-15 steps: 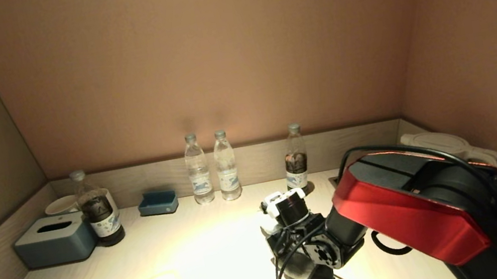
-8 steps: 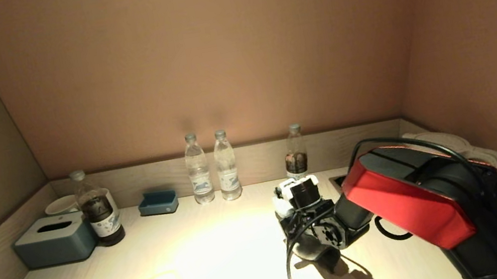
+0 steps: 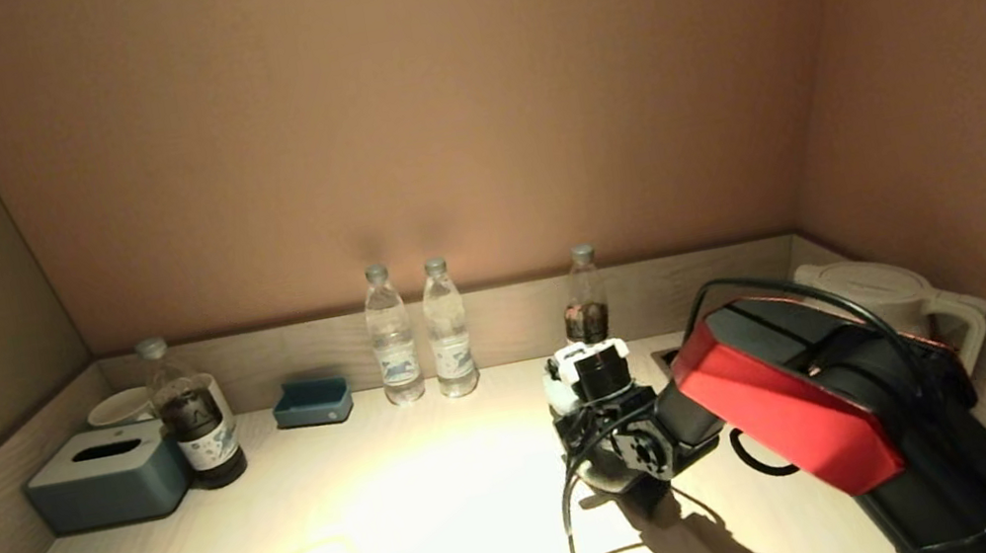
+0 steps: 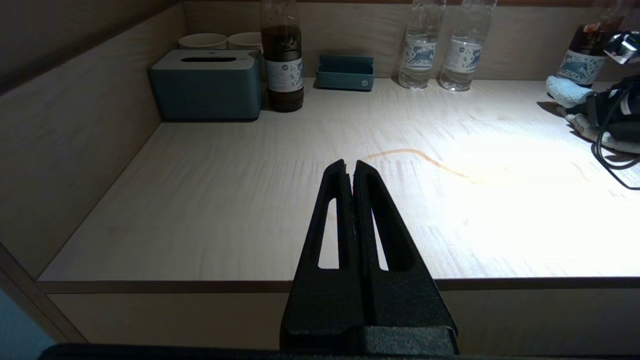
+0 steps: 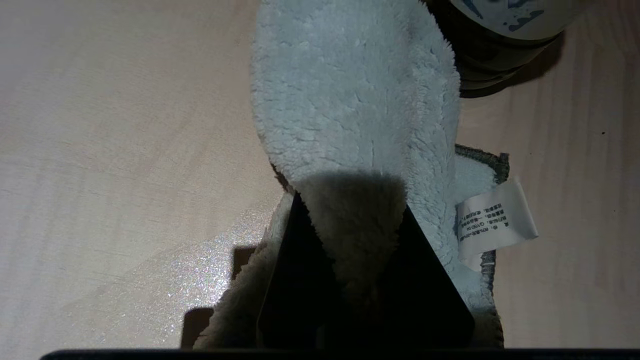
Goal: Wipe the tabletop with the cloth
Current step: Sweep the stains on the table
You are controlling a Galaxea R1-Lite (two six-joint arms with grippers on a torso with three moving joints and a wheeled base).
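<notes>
My right gripper (image 5: 350, 200) is shut on a fluffy light blue cloth (image 5: 355, 100) and presses it on the pale wooden tabletop (image 3: 396, 533). In the head view the wrist (image 3: 613, 426) hides the fingers; a bit of cloth (image 3: 595, 478) shows beneath it. The cloth's front fold lies right next to a bottle of dark liquid (image 3: 590, 305) at the back wall. A thin orange-brown curved stain (image 4: 425, 157) marks the tabletop's left-middle part. My left gripper (image 4: 350, 165) is shut and empty, parked before the table's front edge.
A blue-grey tissue box (image 3: 108, 476), a dark bottle (image 3: 195, 421), cups (image 3: 119, 407) and a small blue tray (image 3: 313, 402) stand back left. Two water bottles (image 3: 418, 334) stand at the back middle. A white kettle (image 3: 886, 291) stands back right. Walls enclose three sides.
My right arm has slid the cloth away from me and to the right, up to the dark-liquid bottle at the back wall. The left gripper has not moved.
</notes>
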